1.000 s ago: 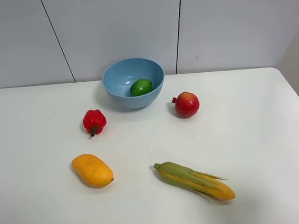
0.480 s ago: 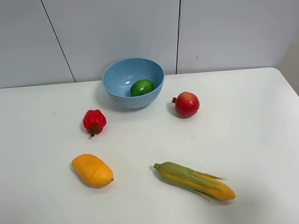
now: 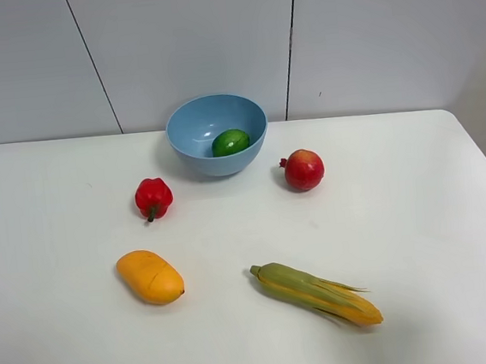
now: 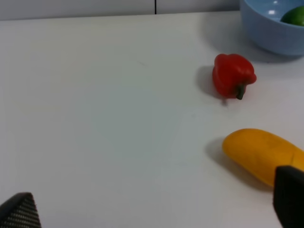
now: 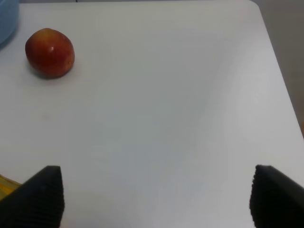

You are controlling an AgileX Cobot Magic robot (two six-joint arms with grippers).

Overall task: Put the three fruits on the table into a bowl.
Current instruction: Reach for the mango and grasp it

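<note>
item: lime [image 3: 230, 142], round, green. already in the bowl [image 3: 195, 126], well beyond the left fingers [image 4: 288, 192]. one of three done.
item: mango [image 4: 256, 153], oval, orange-yellow, smooth. on the surface [image 3: 419, 217], just ahead of the left fingers, which stand wide apart, empty. judged next: advance, straddle it, close.
item: pomegranate [image 5: 50, 52], round, red. well ahead of the right fingers [image 5: 40, 192], also apart, empty.
excluded: bell pepper [image 3: 153, 197], corn cob [image 3: 318, 293].

Nothing to read here — no label, brand, number or sign shows on any object or surface.
</note>
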